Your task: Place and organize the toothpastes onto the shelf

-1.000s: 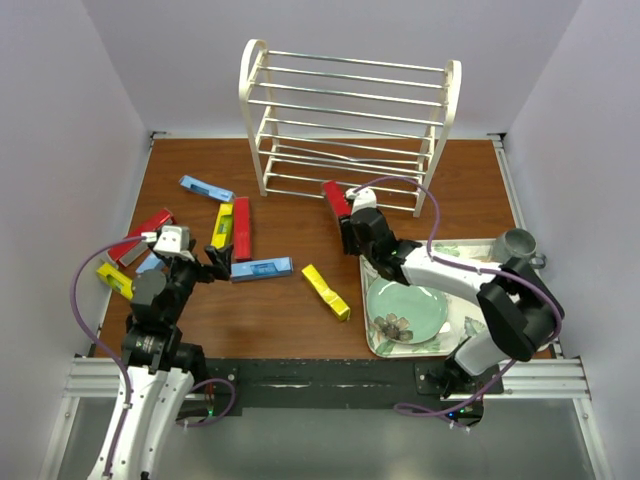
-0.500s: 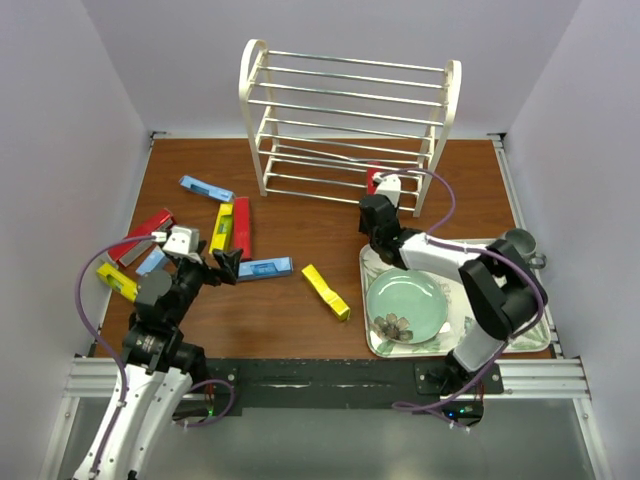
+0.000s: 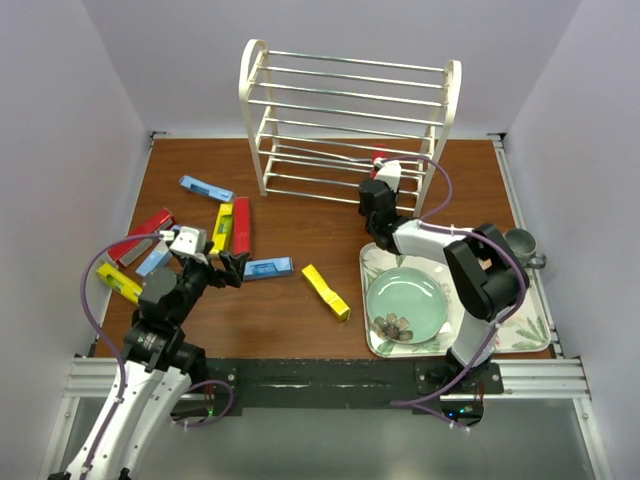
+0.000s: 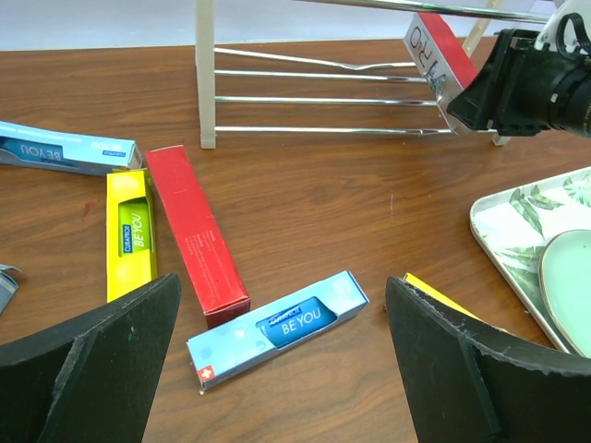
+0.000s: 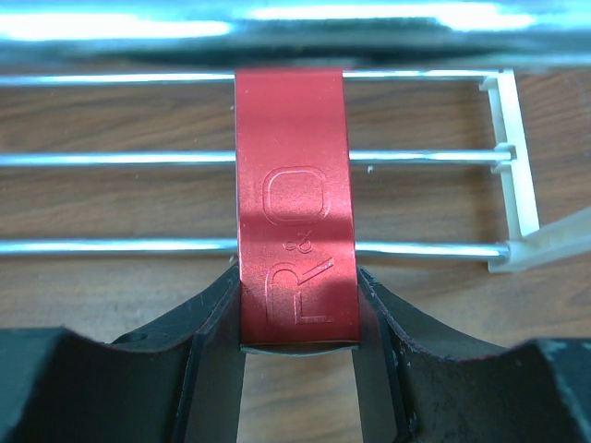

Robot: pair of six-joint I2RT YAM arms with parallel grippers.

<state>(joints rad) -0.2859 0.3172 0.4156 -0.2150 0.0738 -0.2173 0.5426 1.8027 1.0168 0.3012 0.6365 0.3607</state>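
Left wrist shows my left pincer (image 3: pixel 225 268) spread wide above the brown table (image 3: pixel 300 215), with nothing between its black fingers (image 4: pixel 102 369). Just past them a light blue toothpaste (image 4: pixel 277 328) lies flat. One end is near a red toothpaste (image 4: pixel 197 233) that lies side by side with a yellow toothpaste (image 4: pixel 129 233). A second yellow box (image 3: pixel 326 291) lies to the right, apart from the blue one. At my far left a red box (image 3: pixel 140 235), a blue box (image 3: pixel 152 262) and a yellow box (image 3: pixel 118 282) lie bunched together. Another blue box (image 3: pixel 205 188) lies farther out, its end right by the first yellow one. On my right sits a floral tray (image 3: pixel 525 335) holding a green plate (image 3: pixel 405 300), with a grey cup (image 3: pixel 520 243) at its far corner. Beyond that my right pincer (image 5: pixel 297 309) is clenched on the near end of the held red toothpaste (image 5: pixel 295 203). The box is tilted up, its far end among the wire rungs (image 5: pixel 138 159) at the right end of the white shelf (image 3: pixel 251 95). Whether it rests on a rung I cannot tell.
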